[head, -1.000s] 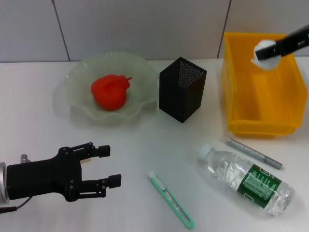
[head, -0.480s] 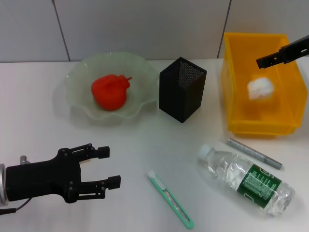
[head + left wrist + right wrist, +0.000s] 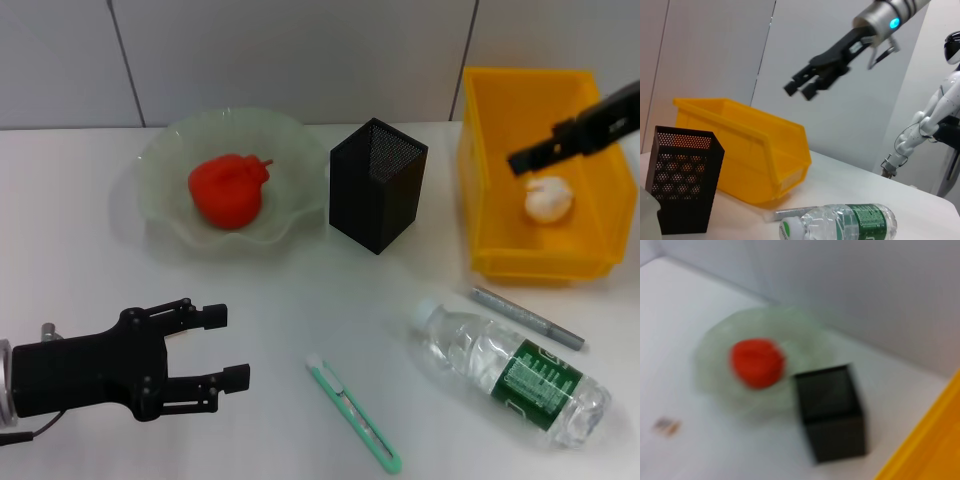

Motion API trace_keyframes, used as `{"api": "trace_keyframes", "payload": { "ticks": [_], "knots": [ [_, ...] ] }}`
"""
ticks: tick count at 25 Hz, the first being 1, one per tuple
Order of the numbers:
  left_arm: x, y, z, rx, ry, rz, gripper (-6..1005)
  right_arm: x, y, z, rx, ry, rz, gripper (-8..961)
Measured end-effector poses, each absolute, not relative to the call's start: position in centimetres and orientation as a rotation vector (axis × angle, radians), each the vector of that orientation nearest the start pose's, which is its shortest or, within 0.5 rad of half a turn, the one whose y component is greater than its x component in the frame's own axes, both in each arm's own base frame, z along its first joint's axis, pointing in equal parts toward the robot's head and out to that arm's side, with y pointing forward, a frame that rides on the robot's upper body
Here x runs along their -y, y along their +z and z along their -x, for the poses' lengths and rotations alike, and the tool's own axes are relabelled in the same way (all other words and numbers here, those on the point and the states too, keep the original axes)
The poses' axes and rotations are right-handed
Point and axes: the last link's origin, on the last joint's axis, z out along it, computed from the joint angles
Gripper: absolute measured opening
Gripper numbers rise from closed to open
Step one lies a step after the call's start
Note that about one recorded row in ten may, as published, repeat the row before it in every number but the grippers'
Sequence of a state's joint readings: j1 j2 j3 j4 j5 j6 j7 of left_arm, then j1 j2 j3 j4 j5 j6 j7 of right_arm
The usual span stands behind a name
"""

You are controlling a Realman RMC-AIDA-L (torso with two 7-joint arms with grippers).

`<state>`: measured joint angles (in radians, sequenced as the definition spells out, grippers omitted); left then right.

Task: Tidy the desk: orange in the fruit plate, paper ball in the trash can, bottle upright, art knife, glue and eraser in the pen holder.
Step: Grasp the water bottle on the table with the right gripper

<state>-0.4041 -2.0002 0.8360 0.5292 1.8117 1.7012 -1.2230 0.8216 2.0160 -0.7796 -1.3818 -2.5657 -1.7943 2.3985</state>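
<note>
Paper ball (image 3: 549,199) lies on the floor of the yellow trash can (image 3: 480,215). Right gripper (image 3: 519,160) hangs above the can, fingers wide open, holding nothing. Left gripper (image 3: 229,345) sits low over the desk (image 3: 300,300), fingers spread, empty. Bottle (image 3: 512,373) lies on its side.

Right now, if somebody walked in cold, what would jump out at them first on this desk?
Probably the bright yellow trash can at the far right, with the paper ball lying inside and the right gripper hanging just above it. Next, the orange sitting in the pale green fruit plate at the far left. The bottle lies on its side near the front right.
</note>
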Motion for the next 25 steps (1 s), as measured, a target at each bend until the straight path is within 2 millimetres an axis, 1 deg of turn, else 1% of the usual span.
{"api": "trace_keyframes", "payload": {
  "ticks": [1, 2, 3, 4, 5, 6, 7, 8, 9, 10, 11, 12, 14, 15, 17, 19, 20, 21, 25],
  "knots": [
    [-27.9, 0.5, 28.8, 0.581, -0.871, 2.789, 832, -38.3, 11.5, -14.0, -0.989, -0.125, 2.578, 839],
    [-27.9, 0.5, 28.8, 0.581, -0.871, 2.789, 832, -38.3, 11.5, -14.0, -0.989, -0.125, 2.578, 839],
    [-27.9, 0.5, 28.7, 0.581, -0.872, 2.789, 831, -37.7, 11.4, -13.8, -1.015, -0.162, 2.602, 839],
    [-27.9, 0.5, 28.7, 0.582, -0.872, 2.787, 831, -36.9, 11.0, -13.5, -1.056, -0.238, 2.632, 839],
    [-27.9, 0.5, 28.7, 0.582, -0.872, 2.787, 831, -36.9, 11.0, -13.5, -1.056, -0.238, 2.632, 838],
    [-28.0, 0.5, 28.7, 0.584, -0.874, 2.781, 831, -36.2, 10.5, -13.6, -1.087, -0.338, 2.645, 838],
    [-28.0, 0.5, 28.7, 0.584, -0.876, 2.778, 831, -35.9, 10.2, -13.7, -1.098, -0.389, 2.644, 838],
    [-28.0, 0.5, 28.7, 0.584, -0.876, 2.778, 830, -35.9, 10.2, -13.7, -1.098, -0.389, 2.644, 838],
    [-28.1, 0.5, 28.7, 0.585, -0.879, 2.774, 830, -35.4, 9.4, -14.3, -1.123, -0.504, 2.642, 837],
    [-28.1, 0.5, 28.7, 0.585, -0.879, 2.774, 830, -35.4, 9.4, -14.3, -1.123, -0.504, 2.642, 837],
    [-28.1, 0.5, 28.7, 0.587, -0.882, 2.769, 830, -35.1, 8.5, -15.0, -1.154, -0.598, 2.633, 837],
    [-28.1, 0.5, 28.7, 0.587, -0.882, 2.769, 830, -35.1, 8.5, -15.0, -1.154, -0.598, 2.633, 837],
    [-28.2, 0.5, 28.6, 0.591, -0.891, 2.759, 829, -34.9, 7.5, -15.9, -1.200, -0.670, 2.634, 836],
    [-28.2, 0.5, 28.6, 0.591, -0.891, 2.759, 829, -34.9, 7.5, -15.9, -1.200, -0.670, 2.634, 836],
    [-28.2, 0.4, 28.6, 0.589, -0.892, 2.757, 829, -34.8, 6.8, -16.4, -1.215, -0.706, 2.643, 835],
    [-28.2, 0.4, 28.6, 0.588, -0.894, 2.756, 828, -34.9, 5.8, -16.9, -1.205, -0.764, 2.652, 835],
    [-28.2, 0.4, 28.6, 0.588, -0.894, 2.756, 828, -34.9, 5.8, -16.9, -1.205, -0.764, 2.652, 835],
    [-28.2, 0.4, 28.5, 0.587, -0.895, 2.757, 828, -35.0, 5.1, -17.3, -1.182, -0.813, 2.651, 834],
    [-28.2, 0.3, 28.5, 0.588, -0.897, 2.757, 827, -35.3, 4.5, -17.7, -1.144, -0.846, 2.643, 834]
  ]
}}
